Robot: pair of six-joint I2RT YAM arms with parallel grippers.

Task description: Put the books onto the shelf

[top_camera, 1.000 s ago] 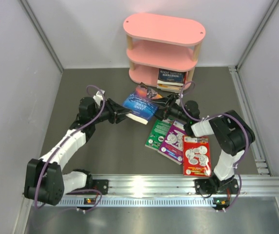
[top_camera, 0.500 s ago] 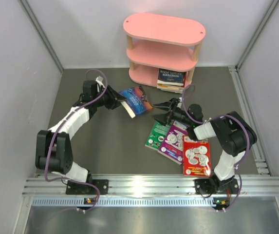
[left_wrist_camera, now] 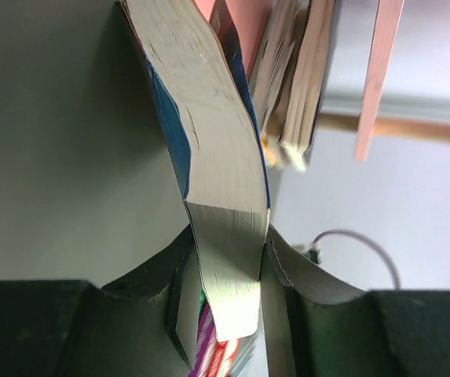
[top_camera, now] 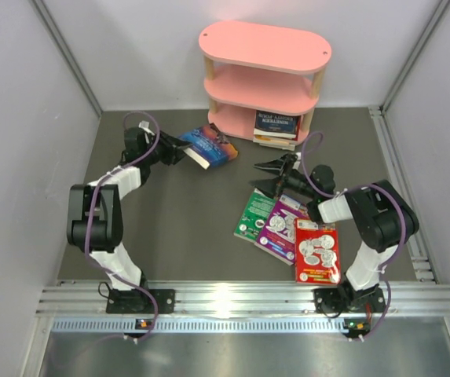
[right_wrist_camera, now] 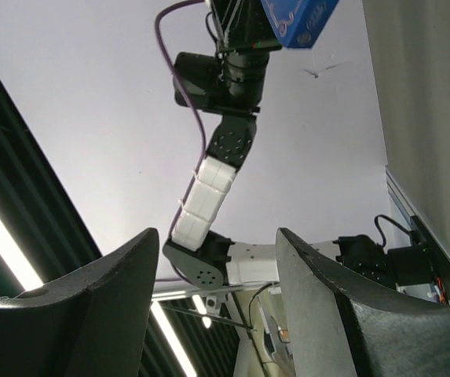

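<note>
Left gripper (top_camera: pixel 179 149) clamps blue book (top_camera: pixel 206 146) beside shelf (top_camera: pixel 264 45), table's far edge. Right gripper (top_camera: pixel 274 176) wide, empty. Next, likely: align the book and slide it into the lowest tier.

The left arm (top_camera: pixel 103 206) reaches far forward, left pincer (top_camera: pixel 184 151) clamping a blue book (top_camera: pixel 207 144); the right arm (top_camera: pixel 375 228) is folded, right pincer (top_camera: pixel 256 174) gaping.

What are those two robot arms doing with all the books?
The left claw is pinching a blue book and holding it close to the pink shelf. A stack of books already lies on its bottom board. The right claw is open and empty, hanging over the table near a green book, a purple book and a red book waiting to be put away.
</note>
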